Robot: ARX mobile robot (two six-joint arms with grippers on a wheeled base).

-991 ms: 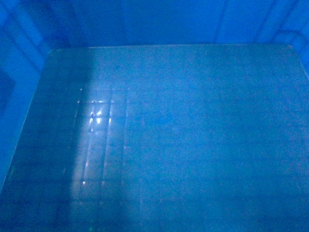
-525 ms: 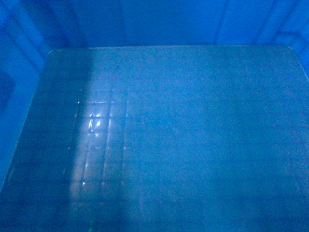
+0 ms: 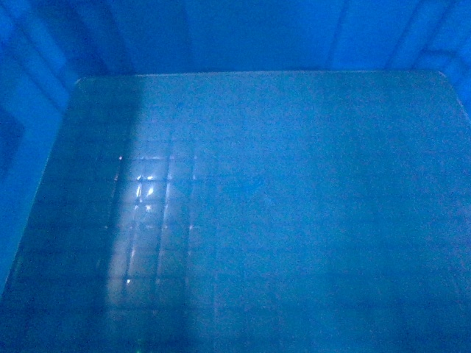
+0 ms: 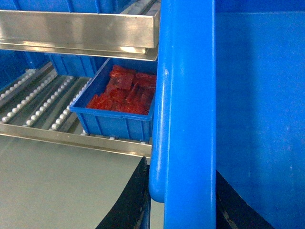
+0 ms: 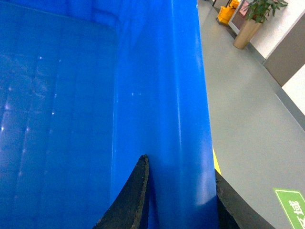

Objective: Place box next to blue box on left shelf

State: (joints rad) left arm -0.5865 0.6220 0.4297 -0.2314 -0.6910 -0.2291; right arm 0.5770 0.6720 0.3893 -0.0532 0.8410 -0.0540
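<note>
The box's far wall has slipped slightly lower in the head view, its gridded floor filling the frame. The left tool is clamped on the box's rim, as is the right tool on the opposite rim. The box hangs off the left shelf, near a smaller blue box of red packets at the roller shelf's front edge.

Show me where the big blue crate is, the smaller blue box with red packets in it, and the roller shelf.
big blue crate [image 4: 183, 95]: left wrist view, on its thick rim.
smaller blue box [image 4: 116, 125]: left wrist view, on its front wall.
roller shelf [image 4: 40, 109]: left wrist view, on a rail of white rollers.
</note>
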